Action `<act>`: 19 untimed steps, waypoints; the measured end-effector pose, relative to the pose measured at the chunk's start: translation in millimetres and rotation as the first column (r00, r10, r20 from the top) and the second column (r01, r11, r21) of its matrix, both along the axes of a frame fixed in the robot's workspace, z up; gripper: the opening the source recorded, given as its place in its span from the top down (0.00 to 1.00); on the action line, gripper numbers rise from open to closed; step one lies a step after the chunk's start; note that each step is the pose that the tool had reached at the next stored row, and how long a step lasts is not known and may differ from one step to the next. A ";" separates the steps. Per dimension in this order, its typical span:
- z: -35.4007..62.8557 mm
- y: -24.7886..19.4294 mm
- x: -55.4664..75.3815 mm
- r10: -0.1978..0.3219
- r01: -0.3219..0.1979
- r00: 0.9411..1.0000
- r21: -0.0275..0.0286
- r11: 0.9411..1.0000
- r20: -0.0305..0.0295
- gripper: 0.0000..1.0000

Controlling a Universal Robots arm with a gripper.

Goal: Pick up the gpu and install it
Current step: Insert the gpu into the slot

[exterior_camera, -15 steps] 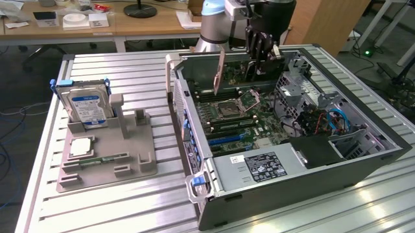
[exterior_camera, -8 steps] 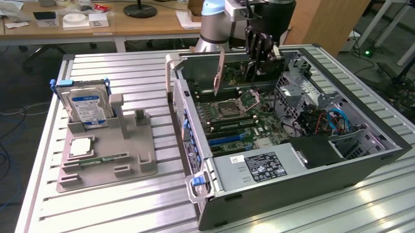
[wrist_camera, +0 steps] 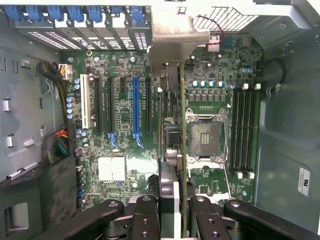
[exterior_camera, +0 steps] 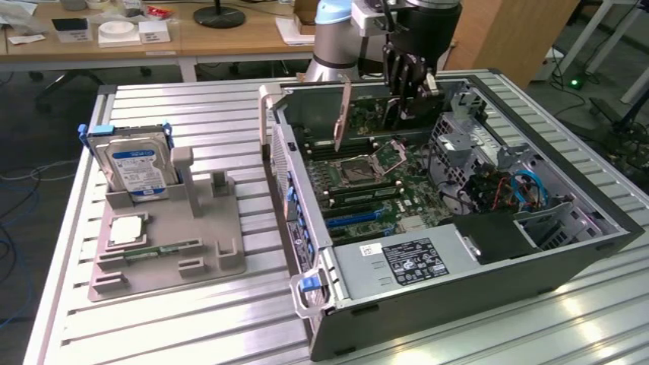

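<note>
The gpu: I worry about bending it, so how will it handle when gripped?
Probably stiff but fragile: the gpu is a thin board, edge-on in the tool. Its metal bracket at one end may weigh that end down.

The computer case [exterior_camera: 457, 296] lies on the table [exterior_camera: 203, 334]. On the exterior view's left of it stands the holder [exterior_camera: 172, 228], bearing the hard drive [exterior_camera: 137, 167]. Inside the case, the gpu [wrist_camera: 172, 140] stands edge-on over the motherboard [wrist_camera: 115, 145]

green motherboard [wrist_camera: 117, 192], blue slot [wrist_camera: 135, 107], black hand [wrist_camera: 172, 202], blue-labelled hard drive [exterior_camera: 137, 171]
</note>
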State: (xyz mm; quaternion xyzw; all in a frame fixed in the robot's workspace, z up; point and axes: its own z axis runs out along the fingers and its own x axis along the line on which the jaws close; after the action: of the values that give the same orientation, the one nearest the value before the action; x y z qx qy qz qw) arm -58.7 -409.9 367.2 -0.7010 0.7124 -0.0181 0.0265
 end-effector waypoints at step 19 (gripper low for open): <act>-11.8 -22.1 -1.1 -0.001 0.001 1.000 0.000 1.000 0.000 0.72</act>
State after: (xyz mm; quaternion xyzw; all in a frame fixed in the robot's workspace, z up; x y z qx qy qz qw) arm -59.8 -432.0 355.4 -0.7008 0.7127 -0.0181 0.0266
